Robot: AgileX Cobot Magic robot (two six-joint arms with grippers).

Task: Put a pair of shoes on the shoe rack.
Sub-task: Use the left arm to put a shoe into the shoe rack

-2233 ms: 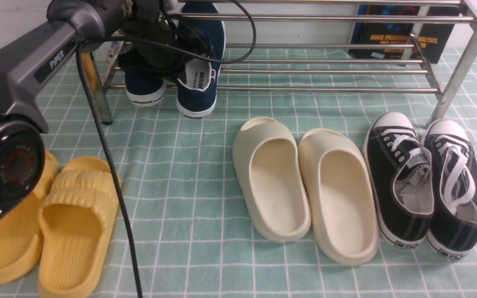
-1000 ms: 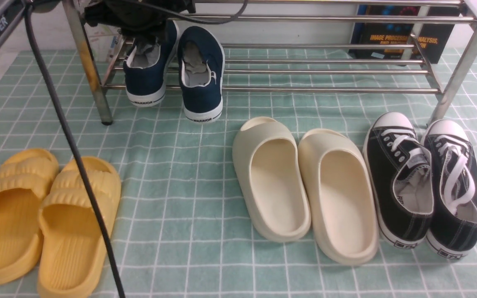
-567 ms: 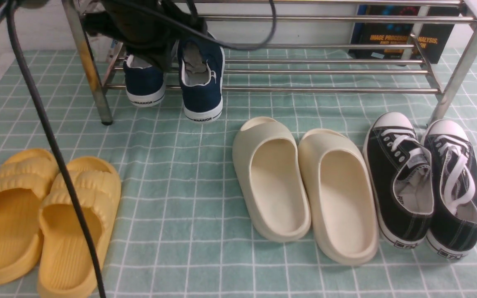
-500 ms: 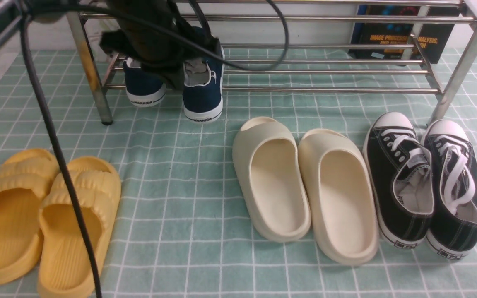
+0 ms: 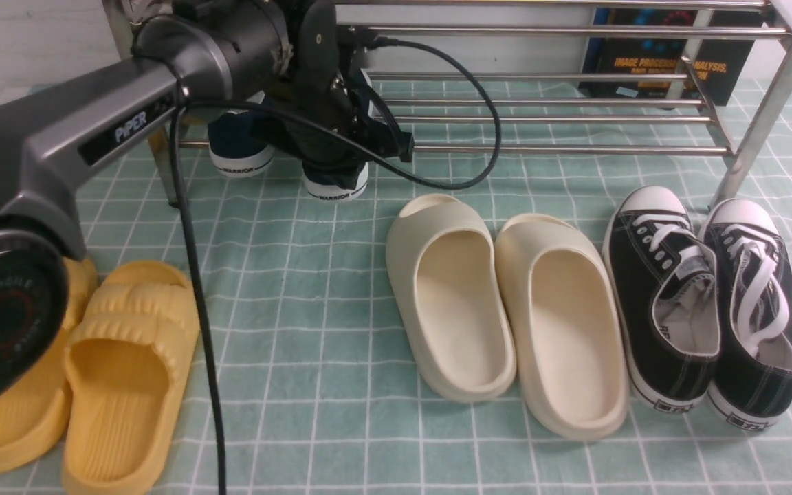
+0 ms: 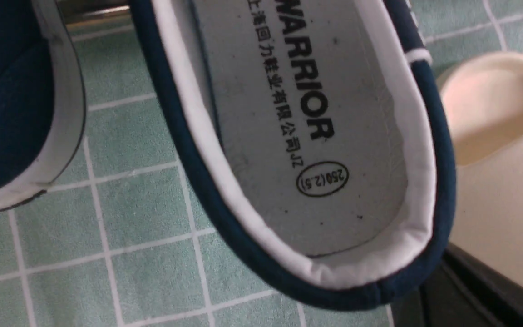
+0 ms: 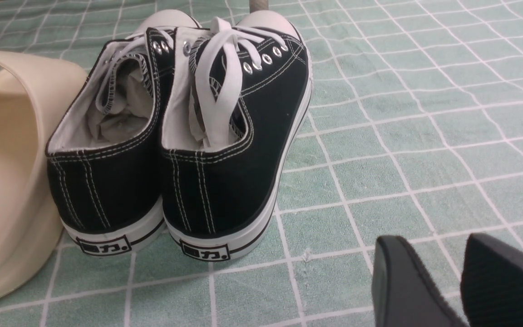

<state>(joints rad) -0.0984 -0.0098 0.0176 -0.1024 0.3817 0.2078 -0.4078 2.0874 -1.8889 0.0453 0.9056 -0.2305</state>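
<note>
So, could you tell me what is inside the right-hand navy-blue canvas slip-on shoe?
Only a pale insole printed WARRIOR, with an oval size stamp, shows at the heel. The black left arm covers the toe end.

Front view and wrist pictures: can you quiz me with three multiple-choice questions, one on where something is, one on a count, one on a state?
1. Where do the navy shoes sit?
A. at the shoe rack's left end
B. at its right end
C. on its top bars

2. How many pairs of footwear show in the front view?
A. two
B. four
C. six

3. The right tool is:
A. clamped on a lace
B. open and empty
C. shut tight

Answers:
1. A: their heels poke out at that end.
2. B: the pairs are navy shoes, yellow slides, cream clogs and black sneakers.
3. B: a bare gap shows between its fingers.
</note>
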